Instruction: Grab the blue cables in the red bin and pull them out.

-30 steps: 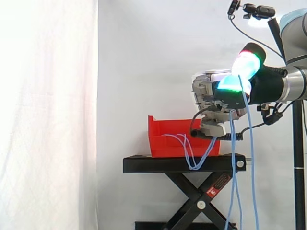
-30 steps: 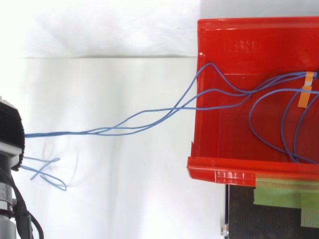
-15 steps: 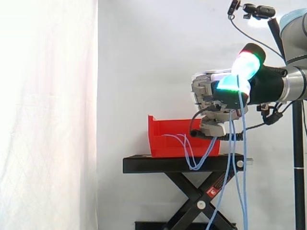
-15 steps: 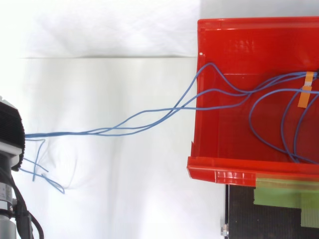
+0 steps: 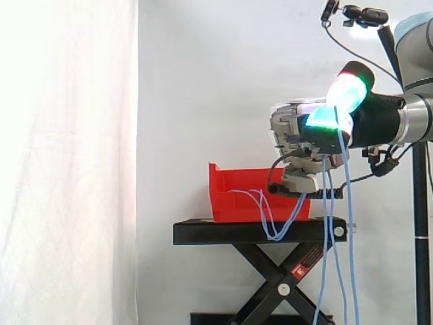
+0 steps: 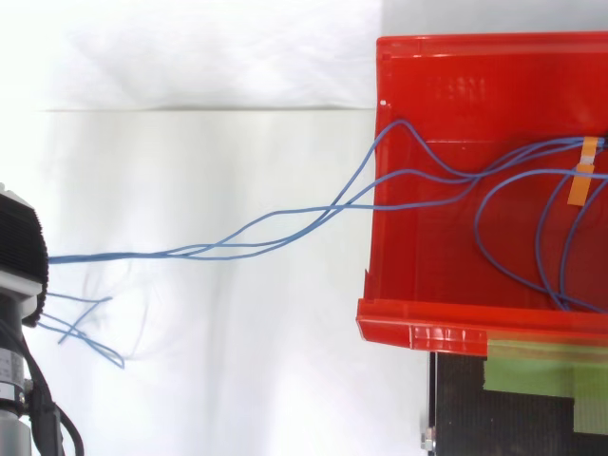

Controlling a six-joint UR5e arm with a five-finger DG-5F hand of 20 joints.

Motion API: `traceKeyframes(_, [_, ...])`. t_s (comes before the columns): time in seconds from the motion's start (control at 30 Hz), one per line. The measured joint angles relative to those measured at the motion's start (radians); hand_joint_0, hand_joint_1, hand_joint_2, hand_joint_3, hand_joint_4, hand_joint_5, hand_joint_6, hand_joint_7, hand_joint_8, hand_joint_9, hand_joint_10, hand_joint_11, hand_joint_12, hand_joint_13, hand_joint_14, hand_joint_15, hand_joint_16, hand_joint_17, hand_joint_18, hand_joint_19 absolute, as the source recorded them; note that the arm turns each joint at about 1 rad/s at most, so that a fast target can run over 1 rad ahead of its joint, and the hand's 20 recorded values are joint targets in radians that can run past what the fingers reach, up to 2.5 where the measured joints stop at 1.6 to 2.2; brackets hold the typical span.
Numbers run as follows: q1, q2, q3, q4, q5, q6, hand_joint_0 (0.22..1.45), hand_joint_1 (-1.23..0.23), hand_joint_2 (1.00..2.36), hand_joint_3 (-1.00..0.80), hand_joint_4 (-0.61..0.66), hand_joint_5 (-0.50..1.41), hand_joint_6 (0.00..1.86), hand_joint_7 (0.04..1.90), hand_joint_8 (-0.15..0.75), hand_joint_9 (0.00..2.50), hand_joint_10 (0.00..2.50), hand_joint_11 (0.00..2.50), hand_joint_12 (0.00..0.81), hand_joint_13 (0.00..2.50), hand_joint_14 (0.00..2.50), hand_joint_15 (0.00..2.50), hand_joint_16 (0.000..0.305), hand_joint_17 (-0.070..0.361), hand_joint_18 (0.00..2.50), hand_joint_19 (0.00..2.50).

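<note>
Standing on a black scissor-lift stand (image 5: 223, 233), the red bin (image 5: 237, 196) has a white curtain (image 5: 67, 162) to its left and behind it. At the upper right of the side view a small camera on a bracket (image 5: 365, 15) sits above the arm, and a dark pole (image 5: 422, 237) rises along the right edge. From above, a strip of green tape (image 6: 541, 366) lies on the stand's surface just beside the bin's near wall. Nothing lies between the hand and the bin except the bin's own wall, which the cables cross.

The hand (image 5: 308, 132) hovers well outside the bin, clear of its rim, with the arm reaching in level from the right. Its fingers are curled in and clamped on the blue cables (image 5: 267, 213), with pads glowing green, cyan and white.

The cables are thin, light blue and several in number. In the side view they come over the bin's front wall, sag in a loop to the stand's top edge and climb to the hand; more strands hang from the hand past the stand's right end towards the floor. From above, the strands (image 6: 114, 256) leave the bin over its left wall, draw together and run nearly straight to the left edge, with loose ends tangled just below. Inside the bin, wide loops rest on the floor, and orange tape (image 6: 581, 180) binds some of them near the right edge.
</note>
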Motion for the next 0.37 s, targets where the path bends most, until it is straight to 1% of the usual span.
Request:
traceKeyframes(0.2, [0.000, 0.000, 0.000, 0.000, 0.000, 0.000, 0.94, -0.91, 1.00, -1.00, -0.02, 0.77, 1.01, 0.58, 0.218, 1.13, 0.02, 1.35, 0.274, 1.38, 0.25, 1.65, 0.046, 0.103, 0.82, 0.92])
traceKeyframes(0.37, [0.000, 0.000, 0.000, 0.000, 0.000, 0.000, 0.94, -0.89, 1.00, -1.00, -0.03, 0.75, 1.02, 0.57, 0.217, 1.11, 0.03, 1.32, 0.263, 1.40, 0.11, 1.67, 0.046, 0.104, 0.82, 0.92])
